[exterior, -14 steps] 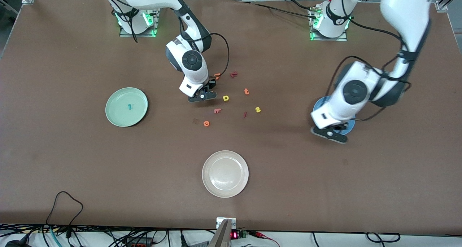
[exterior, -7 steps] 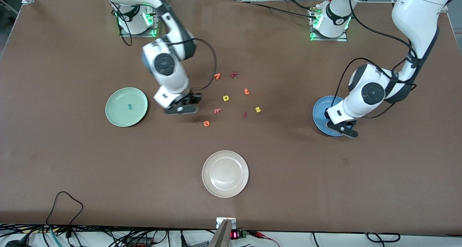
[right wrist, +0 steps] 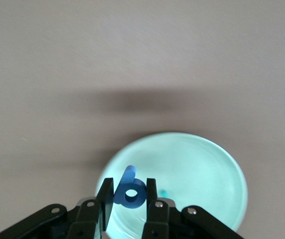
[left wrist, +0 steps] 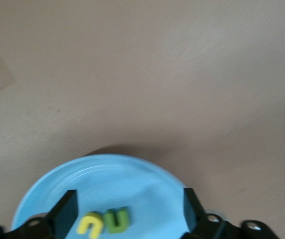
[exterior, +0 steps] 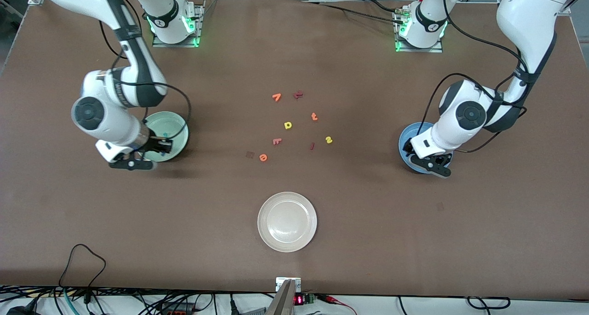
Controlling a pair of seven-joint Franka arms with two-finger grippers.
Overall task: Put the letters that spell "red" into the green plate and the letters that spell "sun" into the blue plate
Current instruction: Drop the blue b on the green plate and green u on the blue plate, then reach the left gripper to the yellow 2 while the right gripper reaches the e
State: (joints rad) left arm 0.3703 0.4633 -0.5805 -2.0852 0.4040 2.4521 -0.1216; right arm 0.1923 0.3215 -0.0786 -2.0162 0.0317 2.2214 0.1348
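My right gripper [exterior: 160, 146] [right wrist: 130, 188] hangs over the green plate [exterior: 178, 127] [right wrist: 207, 174], shut on the blue "d" [right wrist: 127, 178]. The teal "r" [exterior: 164, 134] [right wrist: 164, 192] lies in that plate. My left gripper [exterior: 428, 158] [left wrist: 128, 215] stands open low over the blue plate [exterior: 405, 142] [left wrist: 132, 184]. The yellow "u" [left wrist: 91, 224] and the dark green "n" [left wrist: 117, 220] lie loose side by side in it, between the fingers. The orange "e" [exterior: 262, 157] and the yellow "s" [exterior: 328, 140] lie on the table mid-way between the plates.
Among the loose letters are a yellow "d/p" shape [exterior: 288, 125], a pink-red "r"-like one [exterior: 276, 141], an orange "t" [exterior: 314, 117] and others. A cream-white plate [exterior: 287, 221] sits nearer the front camera.
My right arm has carried the blue "d" from the loose letters to above the green plate. My left gripper has come down over the blue plate and opened.
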